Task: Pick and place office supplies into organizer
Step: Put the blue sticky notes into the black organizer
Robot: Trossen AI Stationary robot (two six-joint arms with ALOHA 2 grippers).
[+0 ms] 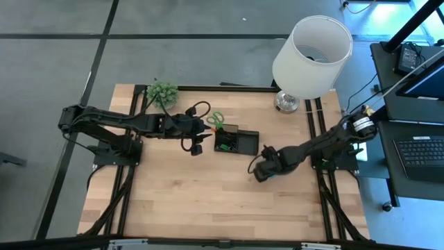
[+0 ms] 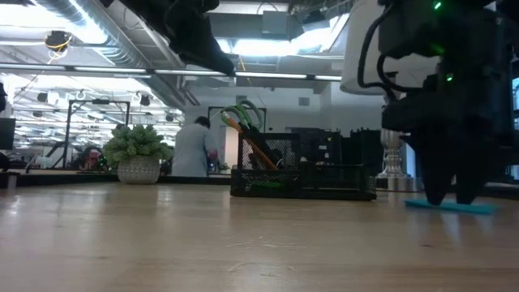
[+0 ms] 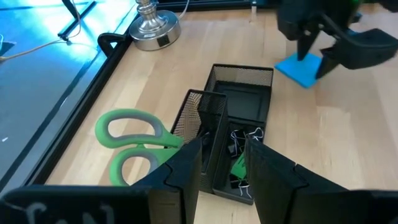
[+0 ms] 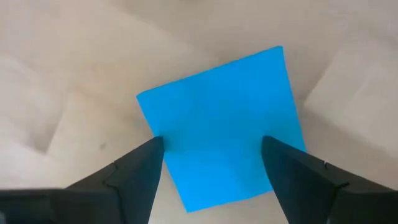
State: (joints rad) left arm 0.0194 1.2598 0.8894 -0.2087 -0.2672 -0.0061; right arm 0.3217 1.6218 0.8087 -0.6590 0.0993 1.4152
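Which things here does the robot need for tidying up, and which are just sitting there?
For the job: organizer, green-handled scissors, clips and green piece inside it, blue sticky-note pad, left gripper, right gripper.

Just sitting there: lamp, potted plant.

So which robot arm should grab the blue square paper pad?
The right arm. Its claw is open right over the flat blue square sticky-note pad, one finger on each side. The left claw is away at the black mesh organizer tray.
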